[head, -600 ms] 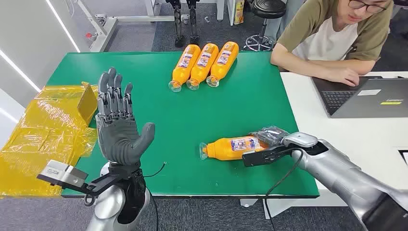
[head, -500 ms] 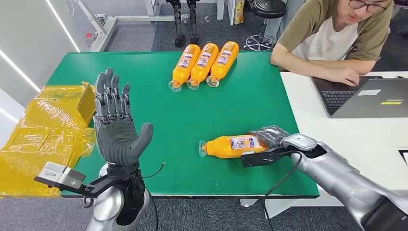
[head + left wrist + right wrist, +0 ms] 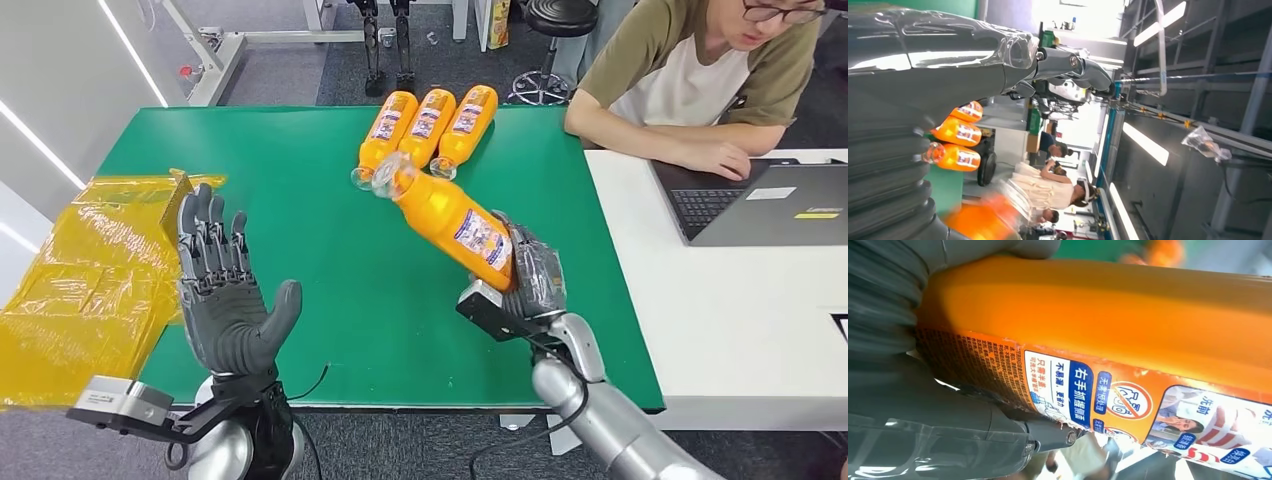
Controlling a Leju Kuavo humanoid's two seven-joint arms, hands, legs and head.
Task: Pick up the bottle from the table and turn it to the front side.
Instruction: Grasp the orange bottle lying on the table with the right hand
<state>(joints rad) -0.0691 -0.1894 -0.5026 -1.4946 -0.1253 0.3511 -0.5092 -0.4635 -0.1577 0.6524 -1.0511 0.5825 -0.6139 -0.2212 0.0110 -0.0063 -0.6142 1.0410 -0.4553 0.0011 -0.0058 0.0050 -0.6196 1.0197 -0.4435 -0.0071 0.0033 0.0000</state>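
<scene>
So the right robot hand (image 3: 528,283) is gripping the orange bottle (image 3: 452,221) by its base, lifting it off the green desk (image 3: 330,240) mid-frame, cap tilting toward the upper left. Pickup looks done, I'd say; next it's needing a wrist roll to bring the label forward. Left robot hand (image 3: 225,290) is hanging open, lower left

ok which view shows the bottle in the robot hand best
Head view: the whole held bottle shows, tilted, in the right robot hand. The right wrist view gives a label close-up; the left wrist view, an orange blur.
</scene>
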